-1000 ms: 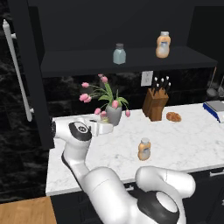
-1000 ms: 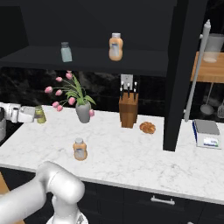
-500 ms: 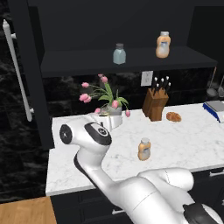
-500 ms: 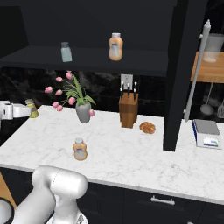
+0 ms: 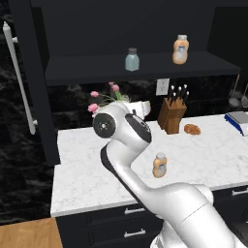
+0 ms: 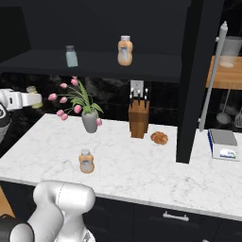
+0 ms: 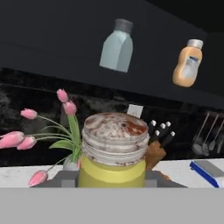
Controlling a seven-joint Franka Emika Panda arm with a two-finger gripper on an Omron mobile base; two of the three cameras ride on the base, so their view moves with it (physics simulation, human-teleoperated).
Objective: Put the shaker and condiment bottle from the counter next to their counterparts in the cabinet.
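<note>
My gripper is shut on the yellow-olive shaker, whose brownish cap fills the middle of the hand view. In the right base view the gripper holds the shaker high above the counter's left end, just below shelf level. The orange condiment bottle stands upright on the white marble counter, also seen from the left as the bottle. On the black cabinet shelf stand the pale blue-grey shaker and the orange counterpart bottle. Both counterparts lie ahead and above: the shaker and bottle.
A vase of pink tulips stands just right of the gripper. A knife block, a croissant and a kitchen scale sit further right. A black cabinet post divides the counter. My own arm hides the hand in the left base view.
The arm has lifted the shaker off the counter's left end, up towards shelf height. The orange bottle and the shelf items have not moved.
</note>
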